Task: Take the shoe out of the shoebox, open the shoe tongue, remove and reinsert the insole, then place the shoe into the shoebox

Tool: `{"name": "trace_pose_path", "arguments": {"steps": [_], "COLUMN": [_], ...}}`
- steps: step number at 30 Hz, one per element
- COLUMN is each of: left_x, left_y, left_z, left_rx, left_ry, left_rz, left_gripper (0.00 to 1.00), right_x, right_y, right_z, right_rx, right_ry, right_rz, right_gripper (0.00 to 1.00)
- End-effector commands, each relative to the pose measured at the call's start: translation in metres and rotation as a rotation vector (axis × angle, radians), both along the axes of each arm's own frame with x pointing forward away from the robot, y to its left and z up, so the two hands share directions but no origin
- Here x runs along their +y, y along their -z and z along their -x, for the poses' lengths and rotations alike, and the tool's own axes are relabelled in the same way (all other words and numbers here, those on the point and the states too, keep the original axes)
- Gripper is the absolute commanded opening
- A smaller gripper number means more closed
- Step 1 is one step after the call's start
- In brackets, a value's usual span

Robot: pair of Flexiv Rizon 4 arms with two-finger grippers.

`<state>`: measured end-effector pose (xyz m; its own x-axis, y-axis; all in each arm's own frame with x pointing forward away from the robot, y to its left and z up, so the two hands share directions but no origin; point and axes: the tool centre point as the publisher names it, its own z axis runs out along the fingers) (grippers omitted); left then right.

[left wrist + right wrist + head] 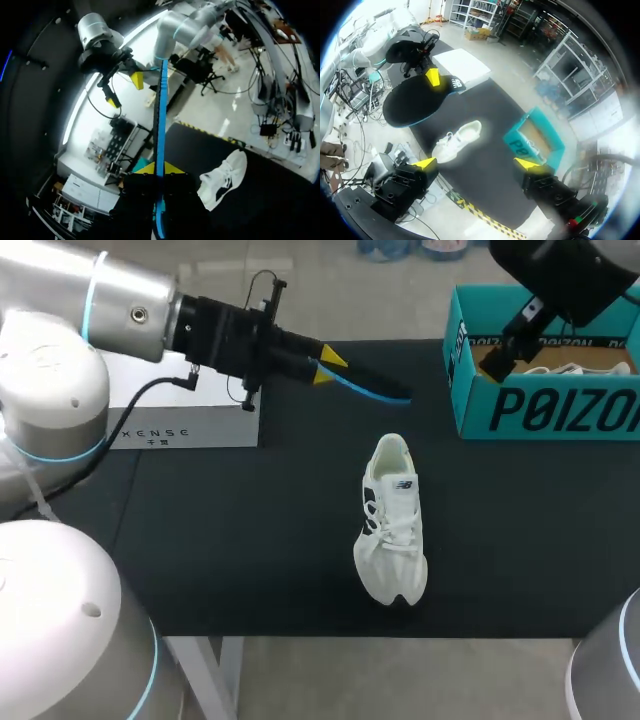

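Here, the left gripper (328,365) has its jaws pinching one end of the blue-edged insole (372,389), which juts out toward 4 o'clock in the air above the black desk (250,540). The white shoe (392,520) lies on the desk at about 5 o'clock from those jaws, apart from the insole's free tip. Its long axis runs 12 to 6, with the open collar at 12 and the toe at 6. Reinsertion, I judge, depends on bringing that free tip down and round into the collar, and the left arm is the nearer one for it. The right gripper (476,163) has its jaws spread wide with nothing between them. It hangs over the teal shoebox (520,405), which stands at 2 o'clock from the shoe. The head and left wrist views show the insole only edge-on, as a thin strip. The right wrist view alone shows its broad dark face, with the shoe lying between insole and shoebox.
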<state>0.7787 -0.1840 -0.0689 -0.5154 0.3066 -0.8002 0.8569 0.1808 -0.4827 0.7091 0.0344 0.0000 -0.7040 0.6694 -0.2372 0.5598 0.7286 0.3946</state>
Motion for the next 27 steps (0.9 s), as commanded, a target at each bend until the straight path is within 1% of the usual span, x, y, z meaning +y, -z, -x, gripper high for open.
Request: {"name": "trace_pose_path", "arguments": {"steps": [1,3,7,9,11,13,14,15,16,27], "left_x": [0.003,0.003,0.002,-0.001,-0.006,-0.011,-0.014,-0.018,-0.024,-0.024], "left_y": [0.011,0.022,0.034,0.040,0.045,0.051,0.054,0.060,0.066,0.066], "left_z": [-0.007,-0.008,-0.011,-0.012,-0.013,-0.016,-0.018,-0.022,-0.027,-0.027], "left_rx": [-0.569,-0.605,-0.677,-0.707,-0.727,-0.731,-0.693,-0.608,-0.485,-0.485], "left_ry": [0.056,0.082,0.102,0.121,0.133,0.131,0.132,0.139,0.169,0.169], "left_rz": [-0.092,-0.079,0.037,0.046,0.080,0.093,0.119,0.081,0.010,0.010], "left_gripper": [0.00,0.00,0.00,0.00,0.00,0.00,0.00,0.00,0.00,0.00], "right_x": [0.001,0.001,0.001,0.001,0.001,0.001,0.001,0.001,0.001,0.001], "right_y": [-0.001,-0.001,-0.001,-0.001,-0.001,-0.001,-0.001,-0.001,-0.001,-0.001], "right_z": [-0.002,-0.002,-0.002,-0.002,-0.002,-0.002,-0.002,-0.002,-0.002,-0.002], "right_rx": [0.005,0.005,0.005,0.005,0.005,0.005,0.005,0.005,0.005,0.005], "right_ry": [0.001,0.001,0.001,0.001,0.001,0.001,0.001,0.001,0.001,0.001], "right_rz": [0.002,0.002,0.002,0.002,0.002,0.002,0.002,0.002,0.002,0.002], "right_gripper": [1.00,1.00,1.00,1.00,1.00,1.00,1.00,1.00,1.00,1.00]}}
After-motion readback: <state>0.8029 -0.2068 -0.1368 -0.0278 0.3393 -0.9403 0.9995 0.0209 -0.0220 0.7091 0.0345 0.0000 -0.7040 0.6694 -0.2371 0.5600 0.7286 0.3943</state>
